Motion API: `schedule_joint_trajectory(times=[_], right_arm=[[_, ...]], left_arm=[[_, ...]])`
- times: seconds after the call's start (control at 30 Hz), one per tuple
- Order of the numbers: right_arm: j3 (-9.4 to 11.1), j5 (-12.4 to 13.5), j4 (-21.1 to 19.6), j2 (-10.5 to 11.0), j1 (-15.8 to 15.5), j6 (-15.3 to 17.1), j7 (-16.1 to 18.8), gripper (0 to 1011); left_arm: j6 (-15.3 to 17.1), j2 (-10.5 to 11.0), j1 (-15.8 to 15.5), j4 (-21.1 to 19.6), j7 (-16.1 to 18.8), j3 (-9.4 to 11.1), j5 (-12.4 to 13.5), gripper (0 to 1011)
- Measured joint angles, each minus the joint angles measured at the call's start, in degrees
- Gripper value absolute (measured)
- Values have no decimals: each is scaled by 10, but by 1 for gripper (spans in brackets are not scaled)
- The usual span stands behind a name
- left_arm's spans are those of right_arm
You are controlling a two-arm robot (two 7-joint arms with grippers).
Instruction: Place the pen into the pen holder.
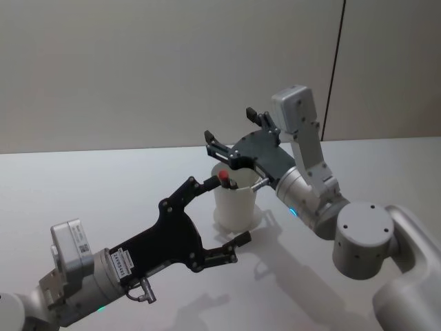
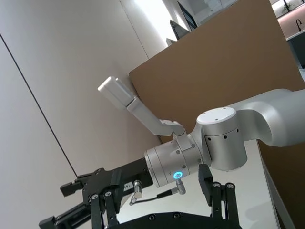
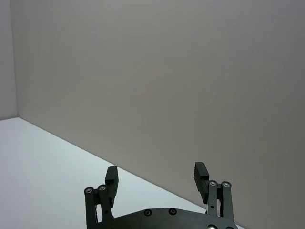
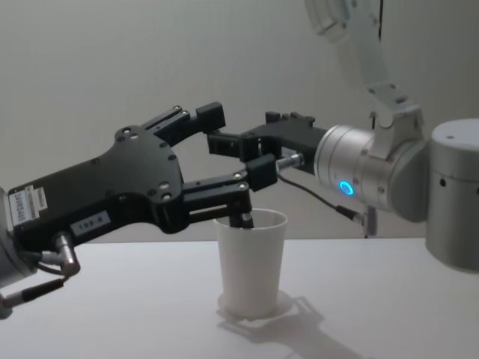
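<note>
2 hands point(image 1: 215, 212) point(image 1: 231, 132) spread open by pen holder point(image 1: 235, 203), pen point(image 1: 227, 181) inside; could tip if bumped on withdrawal.

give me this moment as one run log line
pen: in pen holder, red tip above rim | left gripper: open beside cup, not holding | right gripper: open above and behind cup | holder upright on table
</note>
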Motion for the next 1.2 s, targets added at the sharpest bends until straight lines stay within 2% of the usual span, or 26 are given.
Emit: schedule_joint_trajectory(times=[0.2,0.73,1.2], right_arm=[[1,-7,-27,8,-14,-7,-16,1001],[6,-48,-153,56,-91,-12,-104,1001],[17,-55,-234,98,-158,6,-170,1001]], left_arm=[[0,0,0,0,0,0,0,1002],[0,0,0,0,0,0,0,1002],[0,0,0,0,0,0,0,1002]])
